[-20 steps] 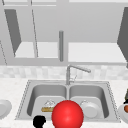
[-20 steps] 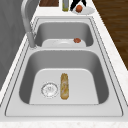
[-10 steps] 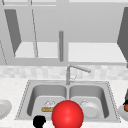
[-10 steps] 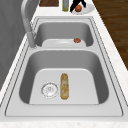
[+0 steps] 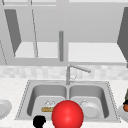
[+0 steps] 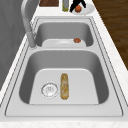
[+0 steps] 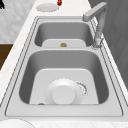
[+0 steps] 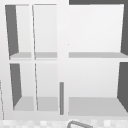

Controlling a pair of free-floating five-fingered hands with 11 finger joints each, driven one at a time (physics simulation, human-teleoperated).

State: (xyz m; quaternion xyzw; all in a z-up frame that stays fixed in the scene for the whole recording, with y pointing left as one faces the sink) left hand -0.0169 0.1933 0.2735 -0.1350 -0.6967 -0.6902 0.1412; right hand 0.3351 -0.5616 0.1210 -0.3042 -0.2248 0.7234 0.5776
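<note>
1. Right hand [image 6: 77,3]: left side view, at 12 o'clock, over the small plate [image 6: 88,10] on the bench [image 6: 113,62] past the far basin. Its fingers straddle the orange-red fruit [image 6: 78,8]. Can't tell whether they grip it or only hang around it.
2. The fruit sits on that plate, near its middle. The plate rim lies close to the bench's front edge.
3. Left hand [image 5: 39,121]: front view, at 7 o'clock, off the sink's [image 6: 62,111] front rim and out past the bench edge. It shows as a dark blob, so I can't tell the finger state. It has hold of nothing visible.
4. Red ball [image 5: 67,115]: front view, at 6 o'clock, just beside the left hand. It covers the divider and part of both basins.
5. Left basin: baguette [image 6: 64,86] flat on the floor, just beside the drain [image 6: 49,89]. Open floor toward the front wall.
6. Right basin: white dish [image 7: 63,94] fills most of the floor. A small reddish-brown item [image 6: 77,40] lies at the outer end, toward the front corner.
7. Faucet [image 6: 27,22] rises at the back rim on the divider line, with its spout overhanging.
8. Crowding around the right hand: bottle [image 6: 65,5] just beside the plate, cutting board [image 6: 48,2] further toward the wall.
9. Left bench: another plate [image 7: 47,7], well apart from the hands.
</note>
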